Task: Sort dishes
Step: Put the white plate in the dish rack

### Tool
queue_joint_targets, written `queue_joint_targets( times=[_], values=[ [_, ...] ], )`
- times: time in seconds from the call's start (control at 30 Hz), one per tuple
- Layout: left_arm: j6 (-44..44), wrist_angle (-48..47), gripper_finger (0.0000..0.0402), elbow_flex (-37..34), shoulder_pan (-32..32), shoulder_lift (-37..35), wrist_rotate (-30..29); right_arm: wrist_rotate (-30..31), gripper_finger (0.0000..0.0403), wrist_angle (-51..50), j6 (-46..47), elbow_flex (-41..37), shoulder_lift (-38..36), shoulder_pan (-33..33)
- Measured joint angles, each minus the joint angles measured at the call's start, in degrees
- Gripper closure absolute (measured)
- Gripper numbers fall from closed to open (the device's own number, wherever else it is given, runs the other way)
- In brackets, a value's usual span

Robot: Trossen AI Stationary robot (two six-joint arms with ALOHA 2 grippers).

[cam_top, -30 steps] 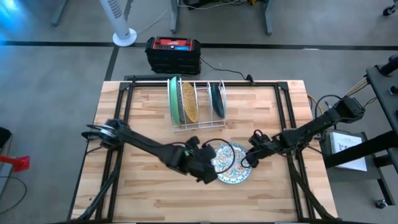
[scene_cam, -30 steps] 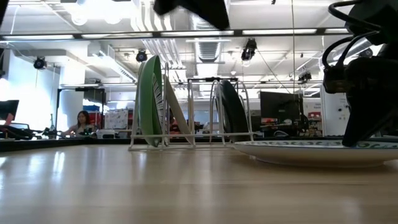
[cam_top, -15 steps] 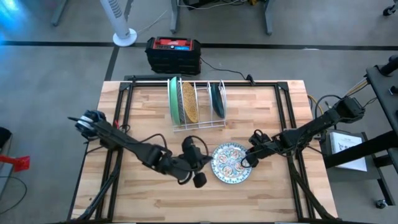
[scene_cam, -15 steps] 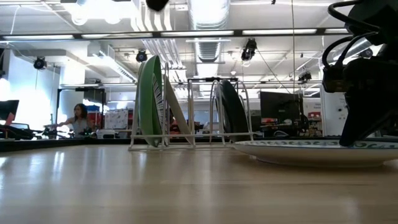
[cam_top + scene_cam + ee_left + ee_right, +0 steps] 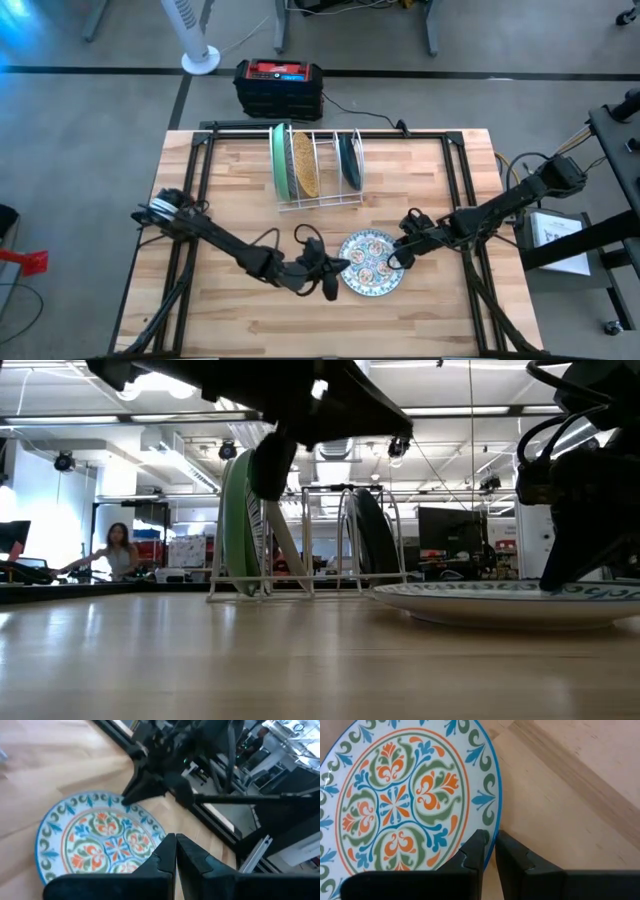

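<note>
A white plate with a blue, green and orange floral pattern (image 5: 370,264) lies flat on the wooden table. My right gripper (image 5: 393,260) is shut on its right rim. My left gripper (image 5: 338,266) hangs shut above the plate's left edge (image 5: 100,835) and touches nothing. In the white wire rack (image 5: 318,172) at the far side, a light green plate (image 5: 281,160), a mustard-yellow speckled plate (image 5: 305,164) and a dark teal plate (image 5: 349,160) stand on edge in the slots. My right gripper pinches the floral plate's rim (image 5: 496,815) on the side toward the table's right edge: one finger (image 5: 475,851) lies on the plate's upper face, the other just outside the rim. The fingers slant down from the right. The plate rests flat on the table (image 5: 510,603).
A black and red box (image 5: 279,84) sits on the floor beyond the table's far edge. Black frame rails run along the table's left and right sides. Bare wood lies near the front edge and at the far right. A person shows in the room behind in the low view.
My left gripper, still shut, has pulled back from over the plate toward the table's near edge, rolled its wrist, then swung back and sunk beside the plate's left edge, now showing in the low view. The plate and my right gripper have kept still.
</note>
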Motion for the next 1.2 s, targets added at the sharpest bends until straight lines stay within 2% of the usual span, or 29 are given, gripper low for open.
queue_joint_targets(
  times=[0.17,0.37,0.5,0.73,0.97,1.2],
  values=[
    [-5.1,-3.2,0.0401,1.4,0.2,2.2,-0.5,0.4,0.0374,0.1,-0.1,0.0,0.0,0.0],
    [-23.3,-16.7,0.0393,1.7,0.7,2.8,-1.6,0.4,0.0374,0.2,-0.9,0.0,0.0,0.0],
    [-29.9,-20.8,0.0368,1.4,1.3,2.9,-0.9,0.4,0.0375,0.2,-1.1,0.0,0.0,0.0],
    [-31.0,-22.3,0.0309,1.4,3.5,3.0,1.2,0.4,0.0376,0.2,-1.3,0.0,0.0,0.0],
    [-32.6,-22.5,0.0258,1.5,5.8,5.3,8.3,0.3,0.0376,0.2,-1.5,0.0,0.0,0.0],
    [-32.7,-22.2,0.0224,2.3,5.8,5.9,9.6,0.3,0.0378,0.1,-1.8,0.0,0.0,0.0]
  ],
)
